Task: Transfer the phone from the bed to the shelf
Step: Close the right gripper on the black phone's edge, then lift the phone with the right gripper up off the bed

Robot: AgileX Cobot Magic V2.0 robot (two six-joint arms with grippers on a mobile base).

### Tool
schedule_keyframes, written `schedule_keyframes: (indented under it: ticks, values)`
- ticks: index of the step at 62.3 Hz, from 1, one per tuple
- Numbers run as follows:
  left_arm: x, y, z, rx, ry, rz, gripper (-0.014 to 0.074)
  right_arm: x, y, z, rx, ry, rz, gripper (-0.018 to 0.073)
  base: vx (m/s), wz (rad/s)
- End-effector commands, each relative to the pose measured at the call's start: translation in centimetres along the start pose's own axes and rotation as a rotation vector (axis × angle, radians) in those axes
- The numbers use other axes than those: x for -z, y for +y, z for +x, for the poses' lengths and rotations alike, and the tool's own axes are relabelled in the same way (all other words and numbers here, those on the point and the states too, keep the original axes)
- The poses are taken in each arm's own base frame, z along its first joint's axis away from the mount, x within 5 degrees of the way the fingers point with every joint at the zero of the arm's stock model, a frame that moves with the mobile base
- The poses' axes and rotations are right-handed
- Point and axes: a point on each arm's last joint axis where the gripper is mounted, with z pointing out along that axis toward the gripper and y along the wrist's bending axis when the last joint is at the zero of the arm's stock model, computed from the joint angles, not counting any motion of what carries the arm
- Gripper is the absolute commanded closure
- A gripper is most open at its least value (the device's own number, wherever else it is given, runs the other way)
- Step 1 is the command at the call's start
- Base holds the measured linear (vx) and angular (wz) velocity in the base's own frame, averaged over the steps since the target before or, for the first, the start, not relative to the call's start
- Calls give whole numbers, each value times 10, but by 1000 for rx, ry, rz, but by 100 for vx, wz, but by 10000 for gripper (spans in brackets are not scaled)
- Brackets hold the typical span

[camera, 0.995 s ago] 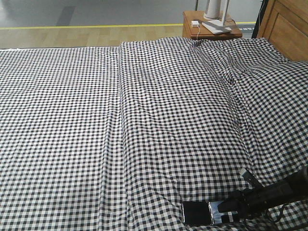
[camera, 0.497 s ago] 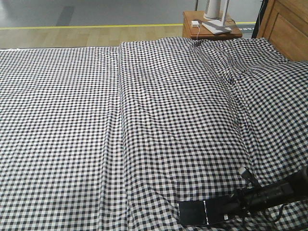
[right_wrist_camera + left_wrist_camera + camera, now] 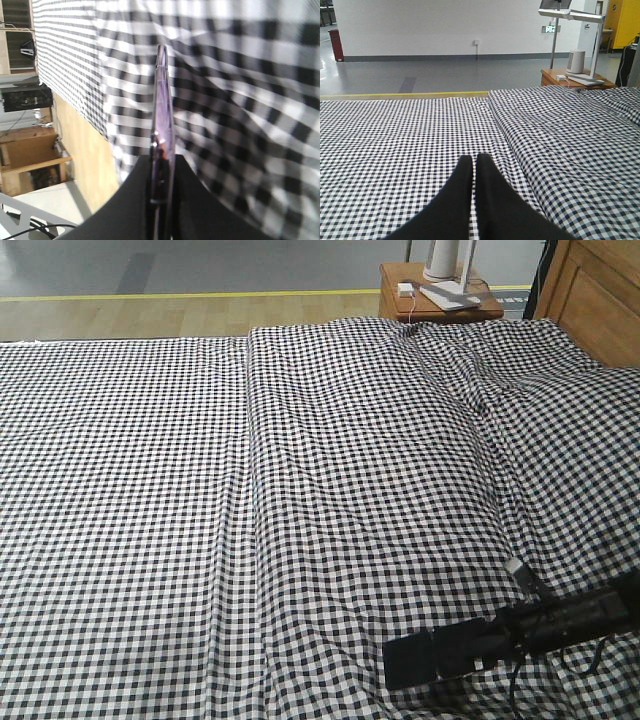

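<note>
The black phone (image 3: 428, 661) is held at its right end by my right gripper (image 3: 490, 648), low over the near right part of the gingham bed (image 3: 300, 490). In the right wrist view the phone (image 3: 162, 120) shows edge-on, a thin pinkish-purple strip, with the gripper (image 3: 162, 172) shut on it from both sides. My left gripper (image 3: 472, 160) hangs shut above the checked sheet with nothing in it. The light-wood shelf (image 3: 35, 164) with open compartments shows at the far left of the right wrist view, beyond the bed's edge.
An orange-brown nightstand (image 3: 440, 302) with a white lamp base and a charger stands behind the bed at the far right. The wooden headboard (image 3: 600, 290) rises beside it. A lamp (image 3: 572, 15) arches over the nightstand (image 3: 570, 77). Wood and grey floor lie beyond the bed.
The right gripper has risen a little with the phone. The phone has come up from lying flat on the sheet and shifted slightly right. The left arm has not moved.
</note>
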Motion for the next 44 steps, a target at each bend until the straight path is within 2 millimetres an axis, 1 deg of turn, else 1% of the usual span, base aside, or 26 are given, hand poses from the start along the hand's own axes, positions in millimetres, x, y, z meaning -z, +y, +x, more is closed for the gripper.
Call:
schedule_keyframes:
  ticks: [1, 14, 19, 24, 35, 44]
  values:
    - [3, 2, -14, 14, -107, -10, 595, 28, 48, -11, 97, -23, -121, 566, 0, 0]
    - [3, 2, -14, 14, -107, -10, 595, 62, 99, -18, 191, -87, -68, 565, 0, 0]
    - [3, 2, -14, 14, -107, -10, 595, 78, 125, -20, 238, -127, -43, 564, 0, 0]
    - [3, 2, -14, 14, -107, -10, 595, 91, 146, -19, 284, -162, -22, 563, 0, 0]
    - [3, 2, -14, 14, -107, -10, 595, 118, 199, -16, 362, -275, 5, 563, 0, 0]
    - [3, 2, -14, 14, -107, -10, 595, 135, 237, -5, 438, -353, 24, 563, 0, 0]
